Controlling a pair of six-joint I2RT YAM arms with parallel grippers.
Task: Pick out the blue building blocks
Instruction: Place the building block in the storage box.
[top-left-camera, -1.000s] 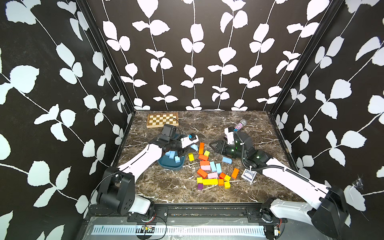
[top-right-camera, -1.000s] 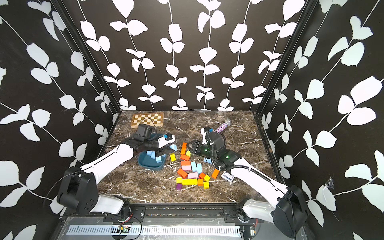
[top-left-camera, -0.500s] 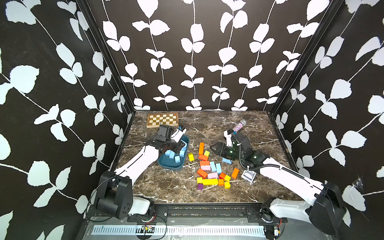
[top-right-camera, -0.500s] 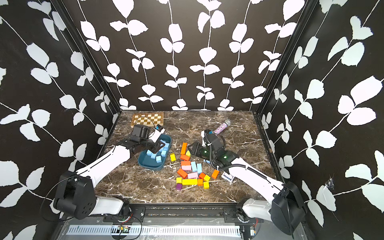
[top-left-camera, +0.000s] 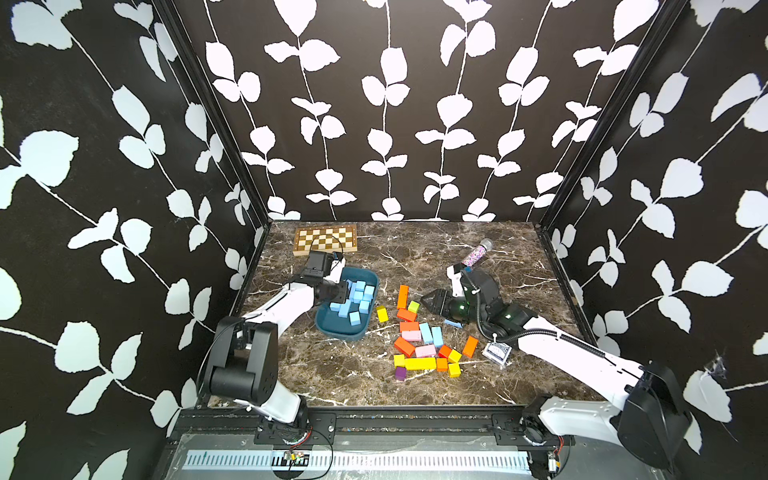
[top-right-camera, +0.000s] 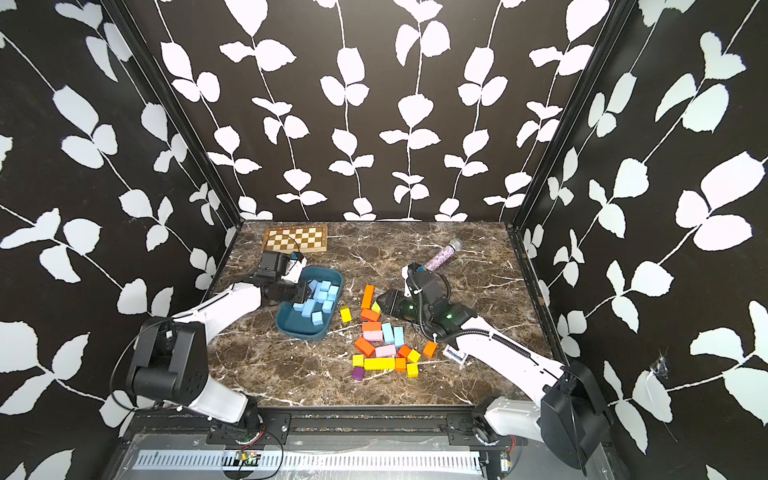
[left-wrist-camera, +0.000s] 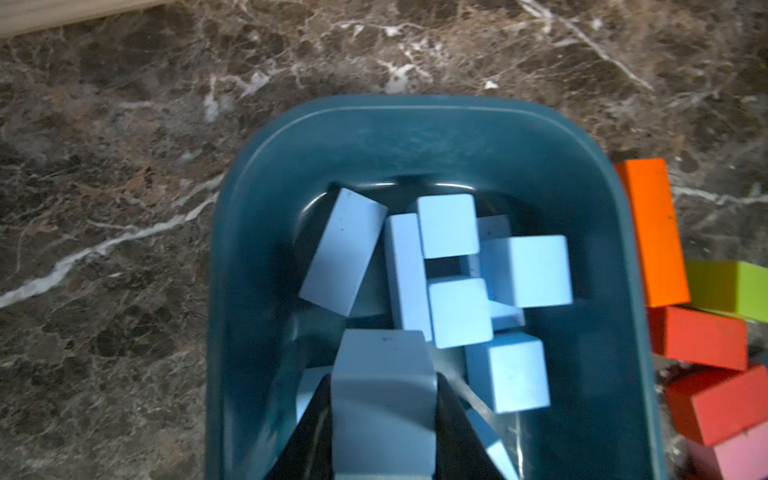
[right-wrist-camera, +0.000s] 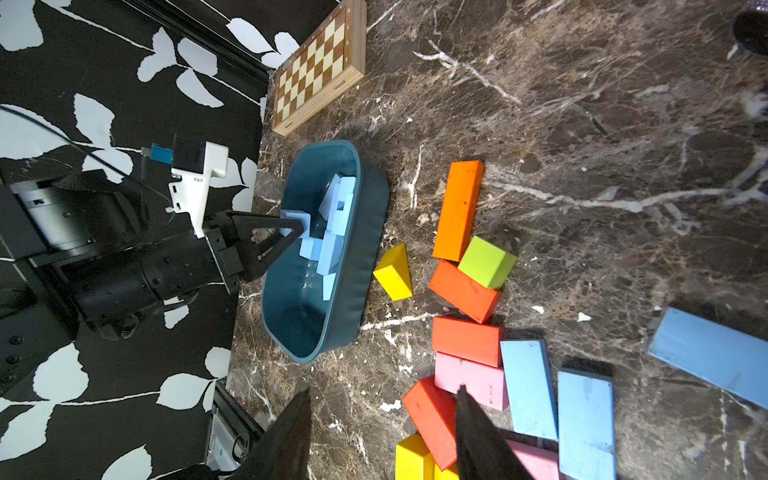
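Blue blocks (top-left-camera: 357, 297): most in tray (top-left-camera: 329, 321), three on table (top-left-camera: 332, 374)

Your left gripper (left-wrist-camera: 384, 376) is closed tight on one blue block (left-wrist-camera: 382, 424), a jaw on each side, and holds it above the tray, at the edge of the heap. The heap lies loose, some blocks flat and some tilted on others, in the tray half nearer the chessboard (top-left-camera: 325, 240).

Your right gripper (right-wrist-camera: 384, 390) hangs well above the table, by the mixed pile with its jaws apart and nothing between them. An orange block (right-wrist-camera: 432, 419) and a pink block (right-wrist-camera: 469, 380) lie below its tips.

Outside the tray you have three flat on the table: a blue pair (right-wrist-camera: 528, 386) side by side, against the pink and orange blocks, and a lone blue block (right-wrist-camera: 715, 357) off by itself, apart from the pile. In both top views it sits just beside the right gripper's body.
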